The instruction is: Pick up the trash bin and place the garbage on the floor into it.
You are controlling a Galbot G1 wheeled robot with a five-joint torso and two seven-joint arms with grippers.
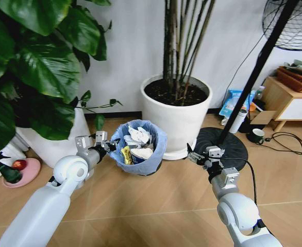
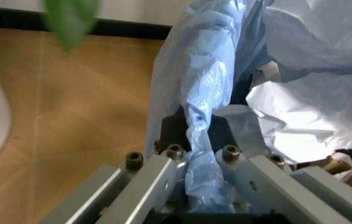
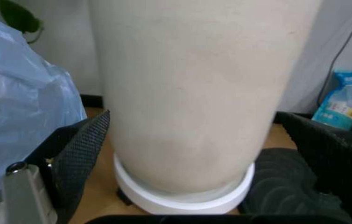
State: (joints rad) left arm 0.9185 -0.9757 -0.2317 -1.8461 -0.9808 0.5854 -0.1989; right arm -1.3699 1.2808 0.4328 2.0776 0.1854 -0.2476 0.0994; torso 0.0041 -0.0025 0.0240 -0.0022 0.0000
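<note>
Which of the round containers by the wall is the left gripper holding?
The trash bin, the small one lined with a blue bag and full of paper. The left gripper is clamped on its rim. The two big white plant pots hold plants and stand untouched.

One trash bin [image 1: 150,163], two white plant pots [image 1: 178,121]

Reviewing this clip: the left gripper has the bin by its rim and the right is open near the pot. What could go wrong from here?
1. The left gripper pinches the trash bin at one rim edge, mostly over the blue bag; the bin, tilted and full of garbage, might slip or spill.
2. The open right gripper sits close to the white plant pot and fan base; a careless move could bump them.
</note>
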